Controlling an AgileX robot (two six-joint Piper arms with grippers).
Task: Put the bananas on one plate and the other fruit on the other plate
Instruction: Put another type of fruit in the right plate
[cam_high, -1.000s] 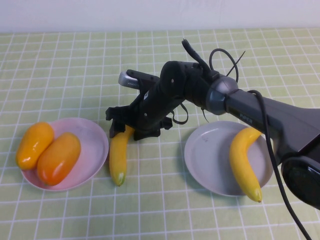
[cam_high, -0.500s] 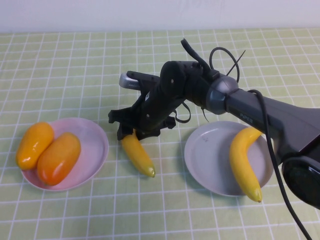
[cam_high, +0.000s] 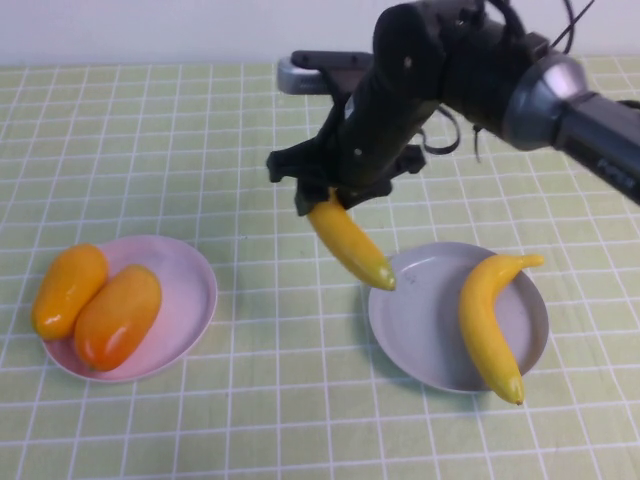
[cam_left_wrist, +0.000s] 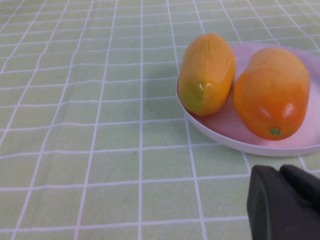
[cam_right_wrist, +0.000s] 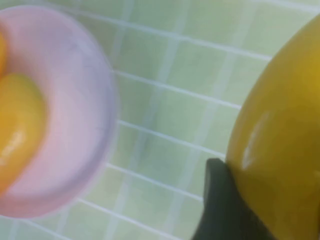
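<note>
Right gripper (cam_high: 330, 195) clamped on the stem end of one banana (cam_high: 350, 243), carried in the air toward the counter's middle, tip hanging down just over the near-left rim of the grey-blue plate (cam_high: 400, 330). Second banana (cam_high: 487, 325) already lying across that plate, tip poking past the rim toward the front edge. Two mango-like fruits (cam_high: 95, 303) side by side on the pink plate (cam_high: 190, 290) near the left edge. Left gripper (cam_left_wrist: 285, 202) low beside the pink plate; fingers not readable.

Probably light, stiff and glossy, so likely to pivot or slip in a stem-end pinch; a hold nearer the middle looks steadier.

Half a second back: banana low, close to the cloth, between the plates. Now raised and shifted toward the right, arm lifted higher.
</note>
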